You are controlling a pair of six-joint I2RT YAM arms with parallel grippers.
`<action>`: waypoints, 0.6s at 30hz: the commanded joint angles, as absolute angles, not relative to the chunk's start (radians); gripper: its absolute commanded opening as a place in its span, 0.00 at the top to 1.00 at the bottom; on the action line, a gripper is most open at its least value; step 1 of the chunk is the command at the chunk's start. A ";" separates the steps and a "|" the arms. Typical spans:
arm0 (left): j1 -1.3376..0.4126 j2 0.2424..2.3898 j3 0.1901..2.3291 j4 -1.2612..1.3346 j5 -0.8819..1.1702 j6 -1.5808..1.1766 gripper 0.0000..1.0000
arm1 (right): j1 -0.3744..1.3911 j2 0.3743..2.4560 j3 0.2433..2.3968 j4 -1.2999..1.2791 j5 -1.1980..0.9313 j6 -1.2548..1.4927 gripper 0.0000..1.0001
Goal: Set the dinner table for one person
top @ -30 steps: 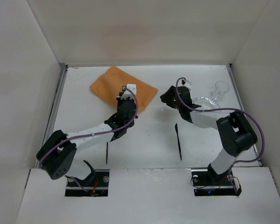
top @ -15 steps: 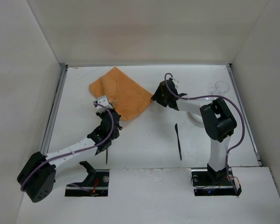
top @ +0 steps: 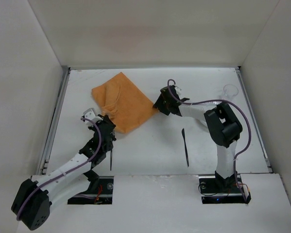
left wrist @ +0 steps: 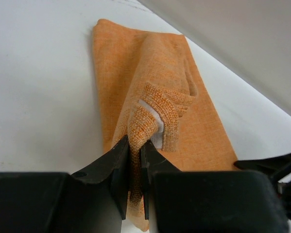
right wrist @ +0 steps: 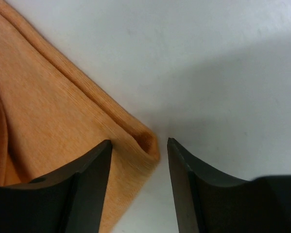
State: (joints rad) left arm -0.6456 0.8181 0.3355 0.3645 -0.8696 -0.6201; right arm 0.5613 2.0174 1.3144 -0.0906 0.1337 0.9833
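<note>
**A:** Start at the near edge. Where is the dinner table (top: pixel 150 150), and how does it lie?

**B:** Flat between the white walls, just past the two arm bases (top: pixel 89 187). Its metal rails (top: pixel 54 124) run near to far along the left and right sides. From above it shows wider across than deep, so its long axis looks left to right, though the slant of the view leaves that uncertain.

**A:** What lies nearest on it?

**B:** Two thin dark utensils, each lying roughly near to far. One (top: pixel 111 158) is before the left base and the other (top: pixel 185 145) before the right, well apart. They are too thin to tell what kind.

**A:** And the left gripper (left wrist: pixel 134 148)?

**B:** It is just beyond the left utensil. Its jaws are pinched nearly together on a raised fold of the orange cloth mat (top: pixel 128 104), at the mat's near-left edge. The cloth there is lifted into a ridge, and the remainder lies flat on the table.

**A:** How does the mat point?

**B:** Diagonally, in the left-centre of the table. Its long axis runs from far left to near right, with one corner toward the back wall.

**A:** The right gripper (right wrist: pixel 139 145)?

**B:** It is at the mat's right corner, low over the table. Its jaws stand wide apart with that folded corner in the gap, and it grips nothing.

**A:** Farthest?

**B:** A clear glass (top: pixel 230 91), upright near the far right corner, well apart from the mat.
</note>
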 commanded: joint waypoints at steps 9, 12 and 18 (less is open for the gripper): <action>-0.570 0.778 0.298 0.345 -0.770 -0.709 0.91 | 0.627 1.948 1.197 -0.023 0.164 1.014 0.44; -0.570 0.753 0.304 0.311 -0.776 -0.704 0.91 | 0.625 1.956 1.200 0.021 0.163 1.031 0.53; -0.556 0.723 0.321 0.262 -0.790 -0.693 0.91 | 0.620 1.921 1.155 0.219 0.156 1.049 0.84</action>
